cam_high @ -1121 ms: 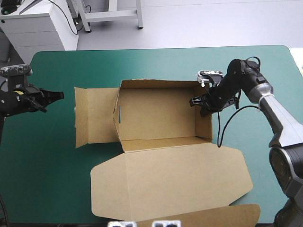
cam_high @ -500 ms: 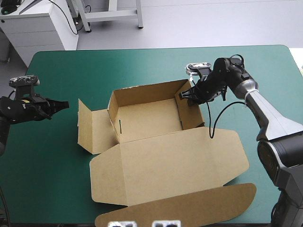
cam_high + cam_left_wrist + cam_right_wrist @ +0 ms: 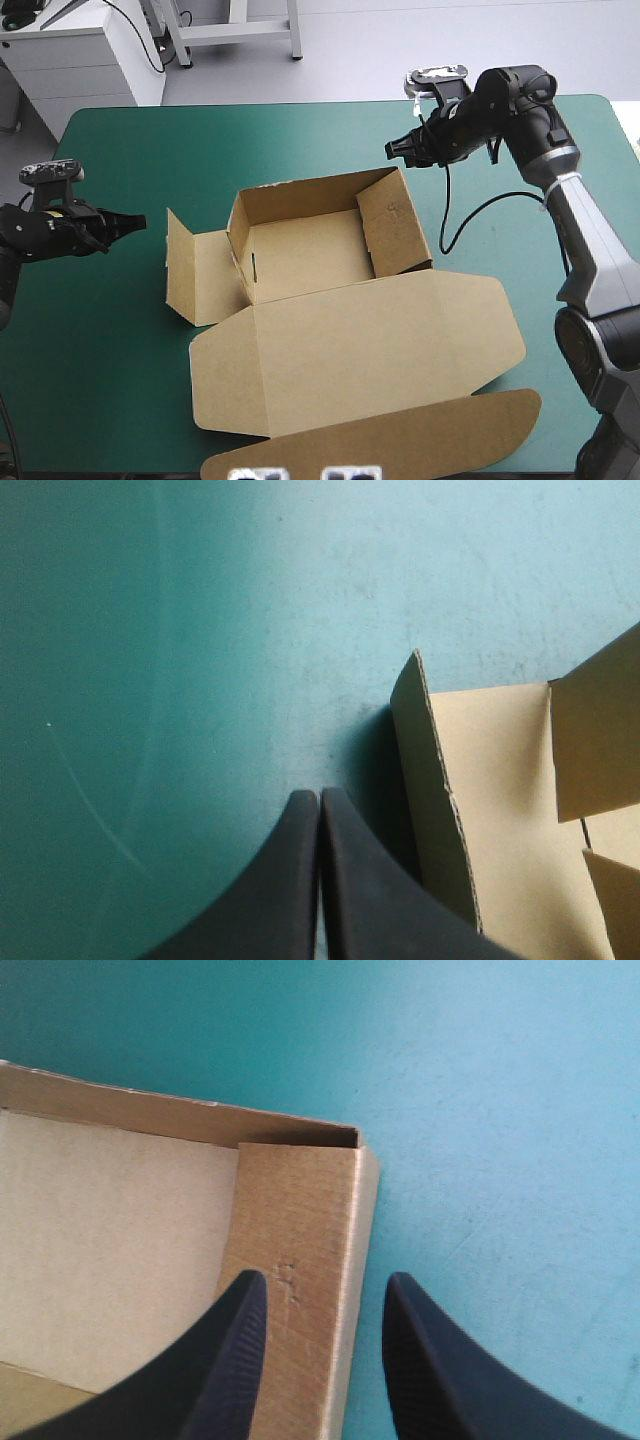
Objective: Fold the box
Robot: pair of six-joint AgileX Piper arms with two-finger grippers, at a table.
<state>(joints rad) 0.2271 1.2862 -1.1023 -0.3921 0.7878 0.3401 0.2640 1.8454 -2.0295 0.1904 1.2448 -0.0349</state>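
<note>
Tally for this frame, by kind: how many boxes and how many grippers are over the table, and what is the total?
box: 1
grippers: 2, the left gripper shut and the right gripper open
total: 3

1. Brown cardboard box (image 3: 360,350): lid's curved tuck flap clipped by high view's bottom edge.
2. Left wrist view: box (image 3: 500,820) mostly out of frame, side flap and part of the walls showing.
3. Right wrist view: one box (image 3: 300,1220) corner, rest cut off.

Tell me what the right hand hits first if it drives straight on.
Probably the box's right wall near its far corner: it lies just ahead of the right hand, between its open fingers, though the gap is unclear.
</note>
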